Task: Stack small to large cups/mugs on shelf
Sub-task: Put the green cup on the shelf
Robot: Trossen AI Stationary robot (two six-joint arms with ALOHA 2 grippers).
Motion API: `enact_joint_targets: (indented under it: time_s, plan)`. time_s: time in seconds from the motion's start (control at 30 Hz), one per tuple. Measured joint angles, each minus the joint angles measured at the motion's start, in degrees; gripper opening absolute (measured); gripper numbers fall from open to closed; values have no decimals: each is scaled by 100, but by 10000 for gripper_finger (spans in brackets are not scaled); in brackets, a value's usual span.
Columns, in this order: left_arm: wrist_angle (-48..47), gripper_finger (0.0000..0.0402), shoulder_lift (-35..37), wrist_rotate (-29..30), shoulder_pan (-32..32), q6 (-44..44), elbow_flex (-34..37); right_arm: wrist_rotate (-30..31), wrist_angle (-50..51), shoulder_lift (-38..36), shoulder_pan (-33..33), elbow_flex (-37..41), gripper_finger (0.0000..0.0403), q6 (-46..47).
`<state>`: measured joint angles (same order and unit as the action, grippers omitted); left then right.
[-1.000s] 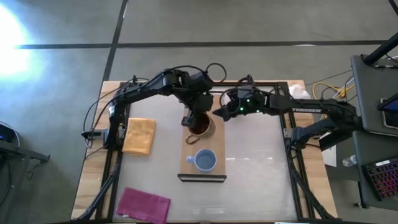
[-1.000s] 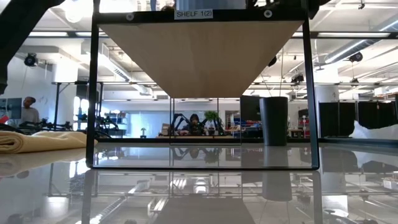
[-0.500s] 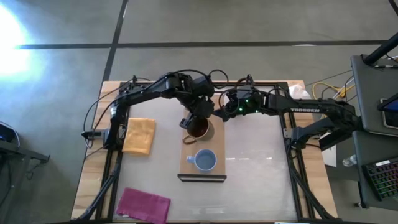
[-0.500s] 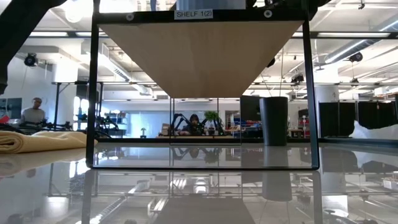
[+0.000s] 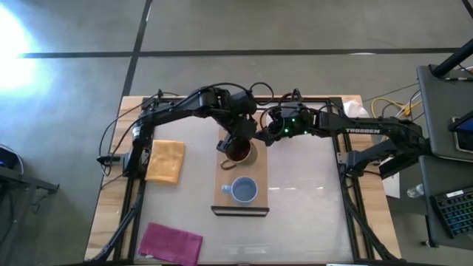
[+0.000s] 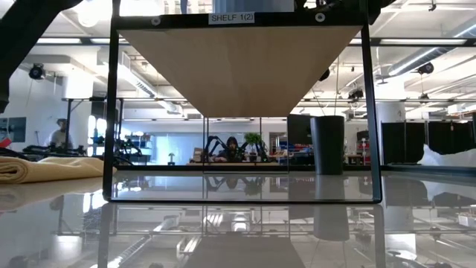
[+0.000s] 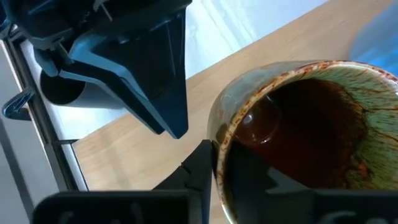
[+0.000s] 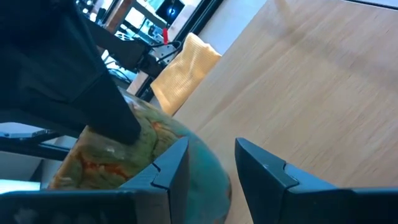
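Observation:
The mustard-brown mug [image 5: 241, 154] with a dark inside is upright on the light-wood shelf [image 5: 256, 174], toward its far end. The small light-blue cup [image 5: 244, 191] stands on the shelf nearer its near end. The black cup [image 6: 327, 145] stands on the table beyond the shelf frame. My left gripper [image 5: 230, 142] is over the mug's left rim and shut on it. My right gripper [image 5: 257, 135] is open just right of the mug; in the right wrist view its fingers [image 8: 177, 168] stand by the mug's glazed outer wall [image 8: 124, 158]. My left gripper holds the mug by its rim [image 7: 221, 152], one finger [image 7: 199, 174] outside the wall and the other inside the hollow. The fingers come from above, slanting down. The mug stays upright; whether its base rests on the shelf I cannot tell. My right gripper: I cannot tell whether a finger touches the mug's wall.
A folded yellow cloth [image 5: 165, 160] lies on the table left of the shelf and a magenta cloth [image 5: 171, 242] at the near left corner. The shelf sits raised in a black frame [image 6: 111, 112]. The table to the right of the shelf is bare glossy surface.
My left gripper has shifted a little over the mug. The mug has shifted and turned a little; the blue cup has stayed where it was.

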<state>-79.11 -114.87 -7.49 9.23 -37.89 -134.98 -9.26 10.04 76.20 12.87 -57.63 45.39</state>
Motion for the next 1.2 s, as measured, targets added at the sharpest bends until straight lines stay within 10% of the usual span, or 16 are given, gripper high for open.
enact_joint_targets:
  time_s: [1.2]
  plan:
    - [282, 42, 11, 681, -194, 591, 0, -35, 220, -4, 2, 0, 111, -151]
